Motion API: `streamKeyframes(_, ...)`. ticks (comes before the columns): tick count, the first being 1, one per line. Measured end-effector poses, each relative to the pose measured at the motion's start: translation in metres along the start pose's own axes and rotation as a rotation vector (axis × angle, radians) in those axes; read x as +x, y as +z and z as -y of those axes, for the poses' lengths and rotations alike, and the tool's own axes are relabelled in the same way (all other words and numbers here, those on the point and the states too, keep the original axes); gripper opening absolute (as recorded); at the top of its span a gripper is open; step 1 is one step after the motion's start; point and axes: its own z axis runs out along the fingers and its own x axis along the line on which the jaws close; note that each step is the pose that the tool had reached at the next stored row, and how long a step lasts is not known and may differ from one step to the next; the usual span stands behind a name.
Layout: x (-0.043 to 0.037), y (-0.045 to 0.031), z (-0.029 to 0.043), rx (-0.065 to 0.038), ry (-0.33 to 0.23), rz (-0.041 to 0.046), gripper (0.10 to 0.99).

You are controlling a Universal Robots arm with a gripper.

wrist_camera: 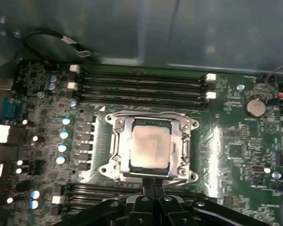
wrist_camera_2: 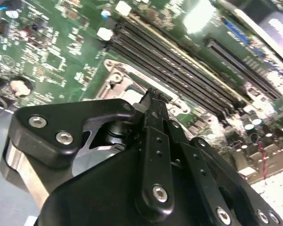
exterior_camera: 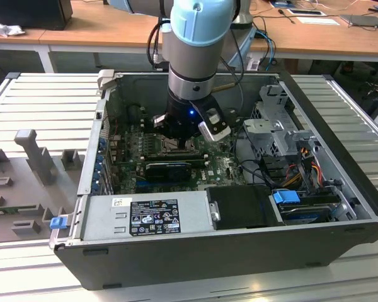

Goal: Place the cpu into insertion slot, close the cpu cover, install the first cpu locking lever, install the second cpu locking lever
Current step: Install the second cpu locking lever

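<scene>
In the first wrist view, the green circuit board (wrist_camera: 236,122) spans the frame, and at its centre the square silver metal cpu cover (wrist_camera: 152,147) lies closed over the pale silvery-beige square cpu (wrist_camera: 151,146), seated in the insertion slot. The black gripper (wrist_camera: 153,186) sits at bottom centre, fingertips pressed together and holding nothing, just at the cover's lower edge, so the socket lies directly up-frame from it.

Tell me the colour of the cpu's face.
Pale silvery-beige; the cpu shows best in the first wrist view.
</scene>
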Motion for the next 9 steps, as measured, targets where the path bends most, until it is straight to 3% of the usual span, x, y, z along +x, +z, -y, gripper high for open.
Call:
streamKeyframes(3,0.0106,-0.0007,0.0037,0.0,0.0,0.0016,0.106)
streamKeyframes(9,0.0302,0.0024,0.0041,-0.006,-0.004,0.003,0.106)
